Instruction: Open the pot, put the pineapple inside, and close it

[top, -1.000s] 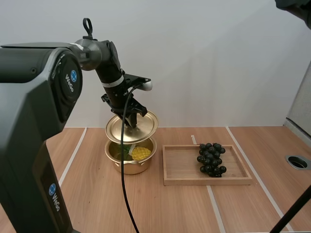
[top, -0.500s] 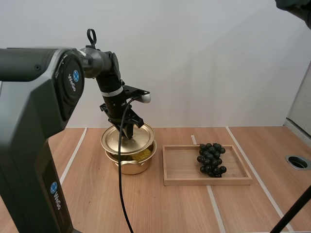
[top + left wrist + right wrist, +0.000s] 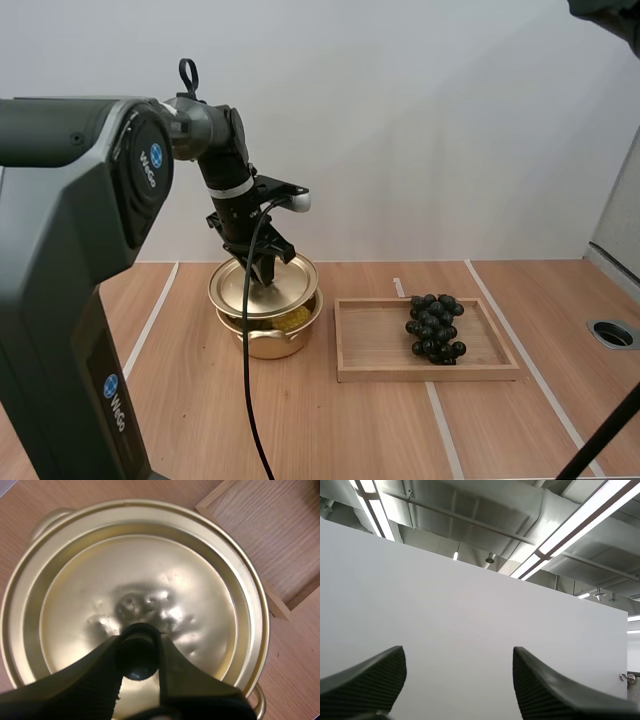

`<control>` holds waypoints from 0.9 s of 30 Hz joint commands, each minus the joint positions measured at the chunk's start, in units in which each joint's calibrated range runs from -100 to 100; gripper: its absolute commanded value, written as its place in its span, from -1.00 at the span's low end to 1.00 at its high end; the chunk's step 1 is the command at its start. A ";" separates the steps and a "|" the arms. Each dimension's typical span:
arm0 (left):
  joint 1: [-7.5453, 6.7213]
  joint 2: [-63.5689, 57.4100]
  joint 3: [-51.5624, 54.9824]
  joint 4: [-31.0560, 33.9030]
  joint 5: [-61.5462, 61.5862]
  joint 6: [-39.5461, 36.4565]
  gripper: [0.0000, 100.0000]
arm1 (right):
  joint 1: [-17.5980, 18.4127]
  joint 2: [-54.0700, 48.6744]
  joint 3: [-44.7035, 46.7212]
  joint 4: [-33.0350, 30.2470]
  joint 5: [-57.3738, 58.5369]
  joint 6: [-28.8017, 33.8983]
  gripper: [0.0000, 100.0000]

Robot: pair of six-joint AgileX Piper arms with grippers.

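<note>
A gold pot (image 3: 268, 338) stands on the table left of the wooden tray. Its gold lid (image 3: 262, 287) is held just above it, slightly off to the left, and a bit of the yellow pineapple (image 3: 292, 319) shows under the lid's right edge. My left gripper (image 3: 262, 270) comes down from above and is shut on the lid's black knob (image 3: 137, 650), with the lid (image 3: 135, 595) spread below it. My right gripper (image 3: 457, 680) is raised toward a white wall, its fingers wide apart and holding nothing.
A wooden tray (image 3: 372, 345) sits right of the pot, with a bunch of dark grapes (image 3: 434, 326) in its right half. The tray's corner (image 3: 260, 540) lies close beside the pot. A round hole (image 3: 611, 334) is in the table at far right.
My left gripper lowered the lid from a tilted hold to just above the pot's rim, covering most of the pineapple. Over the last half second nothing moved.
</note>
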 commanded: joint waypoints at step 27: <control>0.00 2.57 4.09 -1.38 0.00 0.49 -1.00 | -0.29 -0.54 -0.28 0.05 3.67 -0.39 1.00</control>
